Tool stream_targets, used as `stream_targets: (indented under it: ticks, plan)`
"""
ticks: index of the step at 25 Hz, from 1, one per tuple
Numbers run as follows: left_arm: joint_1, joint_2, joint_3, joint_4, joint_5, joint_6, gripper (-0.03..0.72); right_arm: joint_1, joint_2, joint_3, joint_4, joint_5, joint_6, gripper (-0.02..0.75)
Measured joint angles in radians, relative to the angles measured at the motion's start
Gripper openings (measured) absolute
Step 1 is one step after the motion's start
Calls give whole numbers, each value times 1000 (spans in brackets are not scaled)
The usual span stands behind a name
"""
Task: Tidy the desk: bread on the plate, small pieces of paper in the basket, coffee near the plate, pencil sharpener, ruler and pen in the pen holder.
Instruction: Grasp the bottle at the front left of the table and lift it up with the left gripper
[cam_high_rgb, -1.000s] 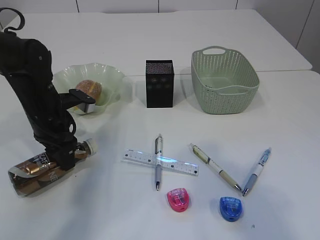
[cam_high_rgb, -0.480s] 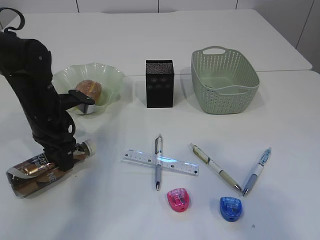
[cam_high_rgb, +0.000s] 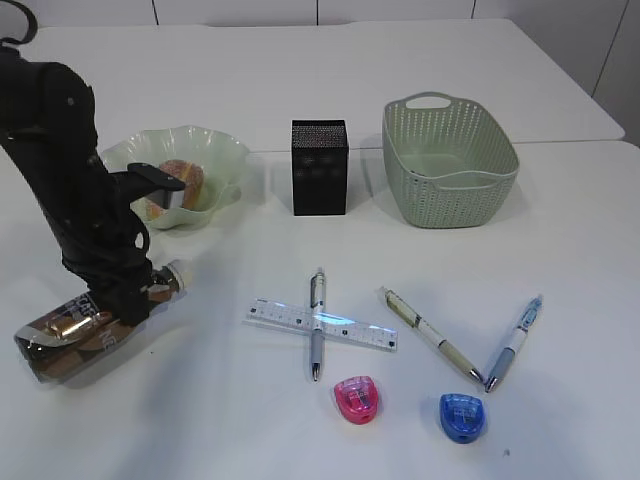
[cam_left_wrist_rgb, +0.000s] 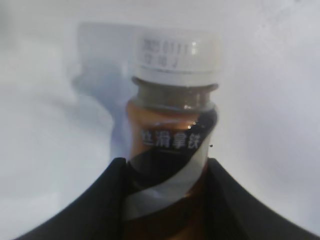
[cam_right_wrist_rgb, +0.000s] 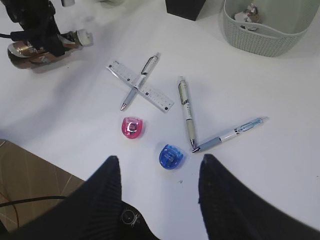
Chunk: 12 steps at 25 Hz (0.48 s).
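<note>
Coffee (cam_left_wrist_rgb: 172, 145) label shows close in the wrist view, left hand (cam_high_rgb: 118, 300) grasping it.

The left arm (cam_high_rgb: 80, 200) hides part of the bread (cam_high_rgb: 185, 180) and the coffee (cam_high_rgb: 75, 335) bottle's middle

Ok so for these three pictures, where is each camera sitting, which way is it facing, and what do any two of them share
Exterior view: front of the desk, raised, slanting down at basket, pen holder, plate; left arm shows.
Left wrist view: on the left arm, looking along the left gripper closed on the coffee bottle.
Right wrist view: high over the near edge, facing down past the open right gripper.
Shared: ruler and bottle, exterior and right wrist.
</note>
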Motion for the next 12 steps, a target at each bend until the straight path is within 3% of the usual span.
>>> stream_targets:
  ticks: [12]
  plan:
    - [0,-185,0,-115,-62,-2,313,0,0,0,4,0,-2,407]
